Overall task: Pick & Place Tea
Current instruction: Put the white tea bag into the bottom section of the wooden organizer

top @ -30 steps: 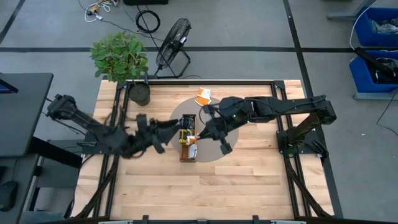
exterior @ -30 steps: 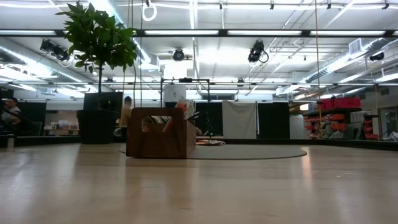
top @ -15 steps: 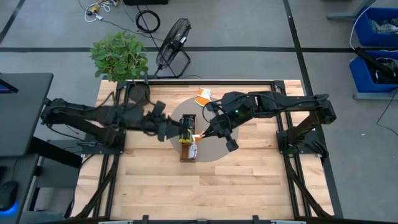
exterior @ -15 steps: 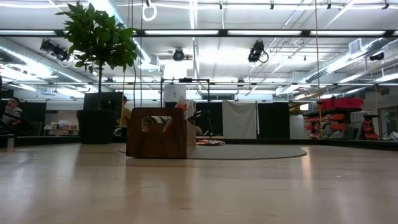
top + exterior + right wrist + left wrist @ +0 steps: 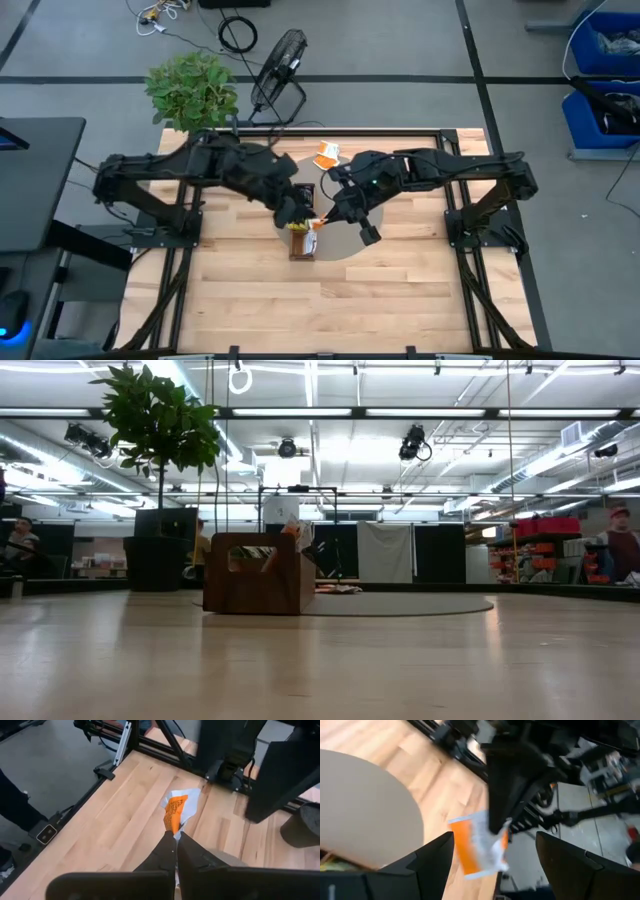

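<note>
The right gripper (image 5: 176,840) has its fingers pinched shut on one corner of an orange-and-white sachet (image 5: 176,812), which hangs clear of the table over the grey mat (image 5: 345,240), just beside the middle of the tray (image 5: 301,232); the left gripper (image 5: 296,216) hovers above the far half of the tray, its fingers (image 5: 432,862) spread wide with nothing between them, and in the left wrist view the sachet (image 5: 479,842) sits framed in the gap ahead of them; the step in hand looks like a handover, or else the placing of this sachet into the tray, and which of the two cannot be told; the next move would call either for the left fingers to advance onto the free edge of the sachet and close before the right lets go, or for the right to carry it sideways over the tray and lower it in; more tea (image 5: 327,155) lies on the wood near the far edge of the table, well apart from both grippers, and other sachets already stand in the tray; room is tight where the two grippers nearly meet over the tray's walls, so a clash there is the likely risk; the near half of the table offers open wood for retreat, while the plant pot (image 5: 224,150) crowds the far left corner.
</note>
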Tool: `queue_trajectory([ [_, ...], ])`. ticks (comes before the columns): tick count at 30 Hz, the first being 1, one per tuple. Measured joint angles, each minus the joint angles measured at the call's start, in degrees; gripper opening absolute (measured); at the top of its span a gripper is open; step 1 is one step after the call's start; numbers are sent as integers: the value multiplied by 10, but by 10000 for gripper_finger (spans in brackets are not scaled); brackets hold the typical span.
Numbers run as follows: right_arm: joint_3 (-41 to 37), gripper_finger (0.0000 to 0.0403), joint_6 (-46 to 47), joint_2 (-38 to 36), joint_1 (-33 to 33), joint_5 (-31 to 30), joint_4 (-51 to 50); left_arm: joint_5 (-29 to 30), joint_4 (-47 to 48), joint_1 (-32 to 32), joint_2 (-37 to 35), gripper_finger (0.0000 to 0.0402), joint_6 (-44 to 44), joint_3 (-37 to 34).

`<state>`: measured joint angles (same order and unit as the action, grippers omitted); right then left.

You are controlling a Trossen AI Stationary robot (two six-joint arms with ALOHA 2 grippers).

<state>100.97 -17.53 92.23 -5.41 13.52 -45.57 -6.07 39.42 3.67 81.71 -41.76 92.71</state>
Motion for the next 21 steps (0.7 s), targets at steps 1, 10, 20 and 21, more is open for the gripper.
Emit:
queue_trajectory([
  [1,0,0,2,2,0,0,0,-17,3,-4,12,287,6,11],
  [10,0,0,16,4,0,-11,0,-88,46,-13,72,287,29,43],
  [20,0,0,16,4,0,-11,-4,-82,51,-16,82,251,40,43],
  [21,0,0,16,4,0,-11,-7,-82,51,-16,80,241,41,43],
])
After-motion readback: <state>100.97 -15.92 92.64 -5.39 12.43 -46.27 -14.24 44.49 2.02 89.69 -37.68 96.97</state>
